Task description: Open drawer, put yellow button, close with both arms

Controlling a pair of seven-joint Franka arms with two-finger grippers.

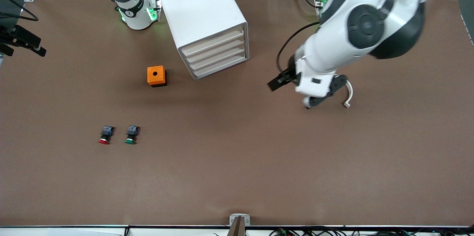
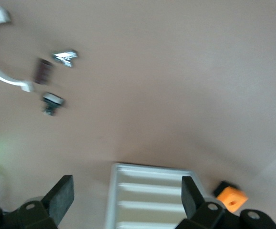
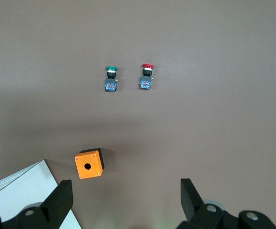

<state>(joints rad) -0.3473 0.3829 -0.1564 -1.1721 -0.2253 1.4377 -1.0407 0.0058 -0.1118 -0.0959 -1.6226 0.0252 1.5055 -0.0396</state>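
We see the top drawer point(image 1: 213, 40) pushed in, in the white cabinet point(image 1: 202, 10) on the table point(image 1: 237, 176). No yellow button shows. Our left end effector point(image 2: 123, 193) hangs over the table beside the cabinet, fingers spread, holding nothing. Our right end effector point(image 3: 124, 193) waits high up, to one side of an orange box point(image 1: 156, 75), also spread wide. A red button point(image 1: 105, 135) and a green button point(image 1: 131, 135) lie nearer the camera.

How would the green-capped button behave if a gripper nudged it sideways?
The green-capped button lies on its side on the table, so its round cap might let it roll in an arc. It looks small, probably light, and would likely skid. Its blocky body may limit rolling.
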